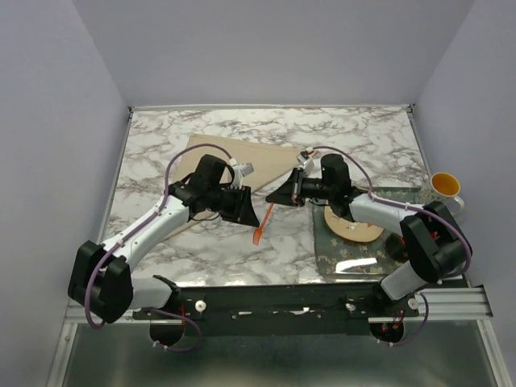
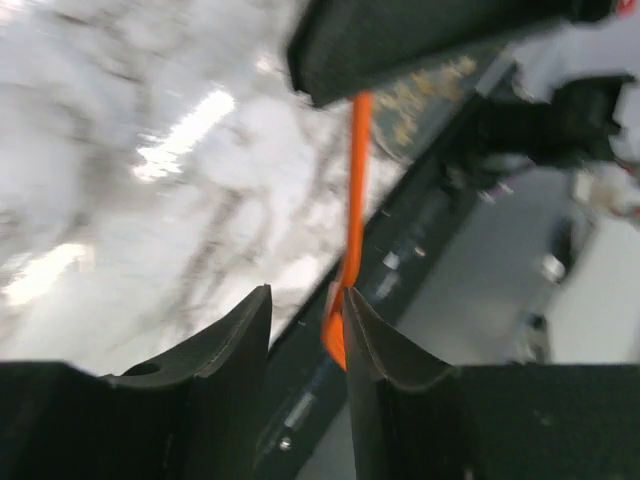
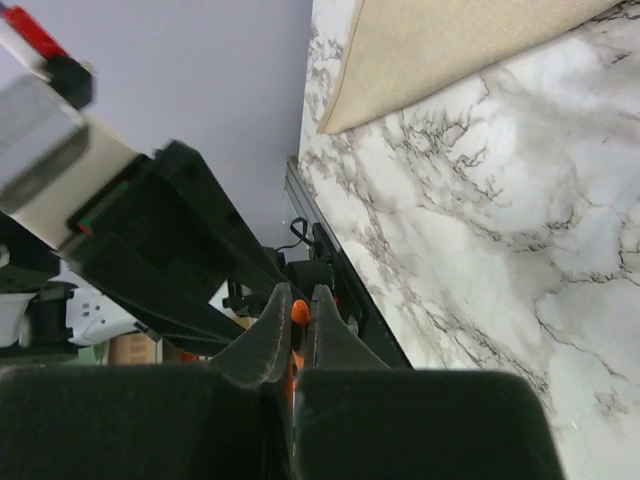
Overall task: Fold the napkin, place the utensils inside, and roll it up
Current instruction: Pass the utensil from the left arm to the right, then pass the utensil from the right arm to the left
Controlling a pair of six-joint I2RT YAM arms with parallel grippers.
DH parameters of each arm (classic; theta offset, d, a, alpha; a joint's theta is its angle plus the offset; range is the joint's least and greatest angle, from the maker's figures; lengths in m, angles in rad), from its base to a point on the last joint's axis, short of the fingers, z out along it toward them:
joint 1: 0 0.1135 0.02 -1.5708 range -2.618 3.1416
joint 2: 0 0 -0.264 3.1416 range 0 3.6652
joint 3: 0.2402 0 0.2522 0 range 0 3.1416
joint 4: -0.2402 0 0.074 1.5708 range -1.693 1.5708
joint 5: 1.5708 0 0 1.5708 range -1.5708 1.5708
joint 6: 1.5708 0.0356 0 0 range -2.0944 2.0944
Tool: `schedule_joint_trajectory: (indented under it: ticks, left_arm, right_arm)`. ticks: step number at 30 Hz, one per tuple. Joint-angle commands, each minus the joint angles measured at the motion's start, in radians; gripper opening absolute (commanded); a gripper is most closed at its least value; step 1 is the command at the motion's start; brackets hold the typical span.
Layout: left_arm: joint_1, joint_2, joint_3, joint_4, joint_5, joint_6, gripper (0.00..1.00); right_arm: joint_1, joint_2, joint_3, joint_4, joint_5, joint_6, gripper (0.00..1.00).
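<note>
A white mug (image 1: 446,187) stands at the right edge of the table (image 1: 218,250), near a dark patterned mat (image 1: 347,260) bearing a round plate (image 1: 363,234); the tan napkin (image 1: 242,157) lies flat on the marble behind both arms. The right gripper (image 3: 300,325) is clenched on one end of the orange utensil (image 2: 355,200), held off the table between the grippers. The left gripper (image 2: 308,305) has its jaws parted, the utensil's other end against one finger's inner face.
</note>
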Motion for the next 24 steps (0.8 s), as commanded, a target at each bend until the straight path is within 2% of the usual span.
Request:
schedule_joint_trajectory:
  ticks: [1, 4, 6, 9, 17, 24]
  left_arm:
    - [-0.037, -0.099, 0.183, -0.100, -0.525, 0.030, 0.46]
    - [-0.173, -0.109, 0.285, -0.134, -0.761, 0.096, 0.47]
    - [-0.294, -0.068, 0.326, -0.151, -0.841, 0.124, 0.43]
    - [-0.415, -0.005, 0.374, -0.168, -0.947, 0.145, 0.41]
    - [-0.543, 0.110, 0.445, -0.193, -1.145, 0.154, 0.35]
    - [-0.548, 0.222, 0.489, -0.209, -1.090, 0.202, 0.35]
  right_arm:
    - [0.013, -0.055, -0.011, -0.083, 0.139, 0.018, 0.01]
    - [0.022, -0.082, -0.004, -0.143, 0.222, 0.034, 0.01]
    - [0.024, -0.104, -0.011, -0.164, 0.286, 0.061, 0.01]
    - [0.027, -0.133, -0.036, -0.180, 0.337, 0.107, 0.01]
    - [0.027, -0.156, -0.108, -0.146, 0.367, 0.228, 0.01]
    - [0.027, -0.151, -0.108, -0.138, 0.351, 0.237, 0.01]
